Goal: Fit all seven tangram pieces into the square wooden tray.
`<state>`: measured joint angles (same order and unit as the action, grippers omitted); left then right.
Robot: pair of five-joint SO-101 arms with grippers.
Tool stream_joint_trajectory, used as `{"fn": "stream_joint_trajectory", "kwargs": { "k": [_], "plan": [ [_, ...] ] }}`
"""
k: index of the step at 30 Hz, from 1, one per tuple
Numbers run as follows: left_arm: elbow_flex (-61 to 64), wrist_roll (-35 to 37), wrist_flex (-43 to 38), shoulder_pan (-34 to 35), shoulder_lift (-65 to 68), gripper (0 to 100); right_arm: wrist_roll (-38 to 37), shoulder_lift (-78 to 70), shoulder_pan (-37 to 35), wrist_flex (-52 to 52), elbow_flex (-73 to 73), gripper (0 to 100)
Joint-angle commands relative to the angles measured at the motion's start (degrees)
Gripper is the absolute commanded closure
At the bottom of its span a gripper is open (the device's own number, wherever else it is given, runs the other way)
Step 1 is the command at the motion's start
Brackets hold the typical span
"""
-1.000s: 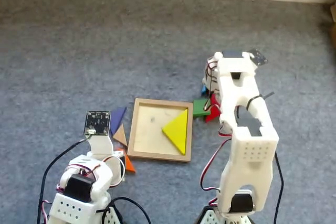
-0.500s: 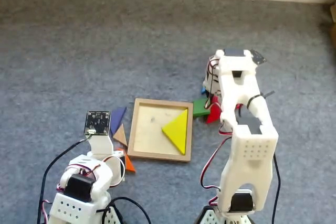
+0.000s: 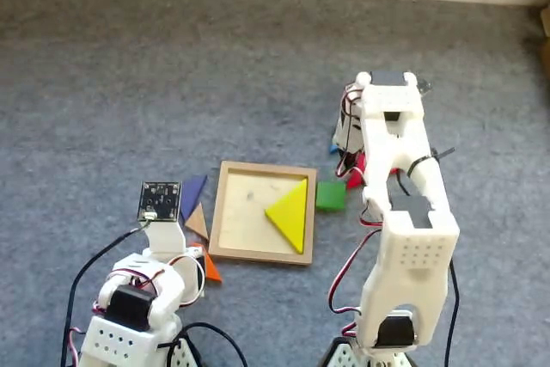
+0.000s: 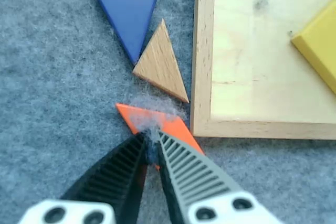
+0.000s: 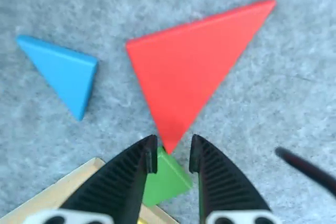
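Note:
The square wooden tray (image 3: pixel 225 234) lies on the carpet with a yellow triangle (image 3: pixel 290 212) inside it, against its right side. A green square (image 3: pixel 330 195) rests just outside the tray's right edge. Beyond it lie a large red triangle (image 5: pixel 191 61) and a small light blue triangle (image 5: pixel 63 72). My right gripper (image 5: pixel 173 153) is open above the red triangle's near tip, with the green square (image 5: pixel 165 177) below it. Left of the tray sit a dark blue piece (image 4: pixel 131 3), a wooden triangle (image 4: pixel 160 66) and an orange piece (image 4: pixel 157 121). My left gripper (image 4: pixel 151 140) is shut, its tips at the orange piece.
Grey carpet spreads open behind and to the left of the tray. The right arm (image 3: pixel 400 178) stretches over the floor right of the tray. A corner of the tray (image 5: pixel 79 187) lies close to the right gripper.
The right arm has risen a little. The green square, partly covered before, now lies in plain sight. The left arm has not moved.

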<state>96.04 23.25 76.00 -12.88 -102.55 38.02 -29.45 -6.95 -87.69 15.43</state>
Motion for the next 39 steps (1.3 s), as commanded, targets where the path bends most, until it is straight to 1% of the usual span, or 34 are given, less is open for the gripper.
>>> {"fn": "stream_joint_trajectory", "kwargs": {
  "k": [1, 5, 7, 9, 13, 15, 23, 33, 39],
  "plan": [
    [1.19, -0.18, 0.09, -0.57, -0.48, 99, -0.26, 4.53, 0.57, 0.84, 3.47, 90.0],
    [1.19, -0.18, 0.09, -0.57, -0.48, 99, 0.35, 4.18, 2.51, 6.29, 3.38, 89.9],
    [1.19, -0.18, 0.09, -0.57, -0.48, 99, 3.34, 4.18, 3.47, 7.52, 3.38, 88.5],
    [1.19, -0.18, 0.09, -0.57, -0.48, 99, 5.71, 4.18, 4.00, 8.04, 3.38, 83.5],
    [1.19, -0.18, 0.09, -0.57, -0.48, 99, 9.49, 4.18, 4.00, 8.04, 3.38, 69.7],
    [1.19, -0.18, 0.09, -0.57, -0.48, 99, 10.90, 4.18, 4.00, 8.13, 3.38, 65.8],
    [1.19, -0.18, 0.09, -0.57, -0.48, 99, 11.60, 3.74, 3.91, 19.56, 2.42, 65.4],
    [1.19, -0.18, 0.09, -0.57, -0.48, 99, 11.60, -5.32, 4.26, 19.30, 2.33, 65.4],
    [1.19, -0.18, 0.09, -0.57, -0.48, 99, 11.60, -6.29, 4.53, 19.03, 2.33, 65.6]
  ]
}}
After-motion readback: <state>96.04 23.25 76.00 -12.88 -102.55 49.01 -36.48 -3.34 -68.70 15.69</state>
